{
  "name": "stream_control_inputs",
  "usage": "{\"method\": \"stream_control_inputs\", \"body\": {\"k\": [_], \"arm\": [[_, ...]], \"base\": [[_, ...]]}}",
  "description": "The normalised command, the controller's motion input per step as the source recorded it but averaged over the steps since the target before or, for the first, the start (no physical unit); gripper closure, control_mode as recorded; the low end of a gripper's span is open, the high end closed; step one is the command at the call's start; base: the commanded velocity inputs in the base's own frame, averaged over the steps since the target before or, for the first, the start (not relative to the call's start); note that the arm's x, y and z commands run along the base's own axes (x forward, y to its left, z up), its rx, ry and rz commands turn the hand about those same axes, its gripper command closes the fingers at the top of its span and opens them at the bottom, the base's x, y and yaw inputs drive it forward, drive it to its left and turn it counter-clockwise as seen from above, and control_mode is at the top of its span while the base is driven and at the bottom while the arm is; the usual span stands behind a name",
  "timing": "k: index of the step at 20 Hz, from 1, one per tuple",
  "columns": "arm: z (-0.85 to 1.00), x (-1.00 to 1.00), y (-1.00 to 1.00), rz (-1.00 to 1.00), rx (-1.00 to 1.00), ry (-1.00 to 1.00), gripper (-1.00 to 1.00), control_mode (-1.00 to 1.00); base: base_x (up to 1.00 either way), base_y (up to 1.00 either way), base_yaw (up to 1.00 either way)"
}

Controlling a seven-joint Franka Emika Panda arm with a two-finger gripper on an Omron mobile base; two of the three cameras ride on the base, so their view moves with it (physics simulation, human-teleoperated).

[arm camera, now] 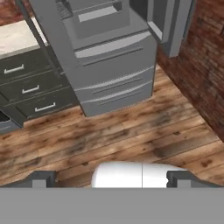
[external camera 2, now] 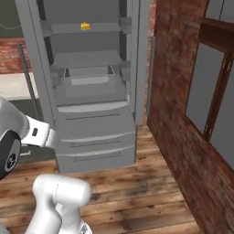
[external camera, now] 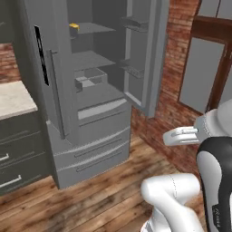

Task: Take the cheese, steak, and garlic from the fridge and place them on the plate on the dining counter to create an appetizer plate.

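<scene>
Left base view shows the tall grey fridge (external camera: 95,90) with its doors swung wide, so the grey shelves and the translucent drawers below them are open to a reach from the front. On an upper shelf sits the small yellow-orange blocky wedge of cheese (external camera: 74,28), near the shelf's front edge and well clear of the door bins, a place that looks easy to approach straight on. The dark-red steak and the pale garlic bulb cannot be made out on the shelves from here.

The tool (arm camera: 112,178) has its two dark fingertips (arm camera: 41,178) spread wide apart with nothing between them, and it looks down over the brown wooden plank floor (arm camera: 131,140) towards the fridge's lower drawers. It hangs well apart from the cheese and low beside the arm. Judging by this, no item has been fetched yet, and the first reach into the fridge is the step in hand.
</scene>
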Motion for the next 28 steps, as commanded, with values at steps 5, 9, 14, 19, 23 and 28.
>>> {"method": "stream_control_inputs", "body": {"k": [5,9,14,19,23,28], "arm": [[0.00,0.00,0.00,0.00,0.00,0.00,-1.00,1.00],[0.00,0.00,0.00,0.00,0.00,0.00,-1.00,1.00],[0.00,0.00,0.00,0.00,0.00,0.00,-1.00,1.00],[0.00,0.00,0.00,0.00,0.00,0.00,-1.00,1.00],[0.00,0.00,0.00,0.00,0.00,0.00,-1.00,1.00],[0.00,0.00,0.00,0.00,0.00,0.00,-1.00,1.00]], "base": [[0.07,-0.91,0.39],[0.11,-0.78,0.34],[0.48,0.00,0.12],[0.91,0.10,0.10],[0.98,0.17,0.07],[0.98,0.24,0.06]]}}
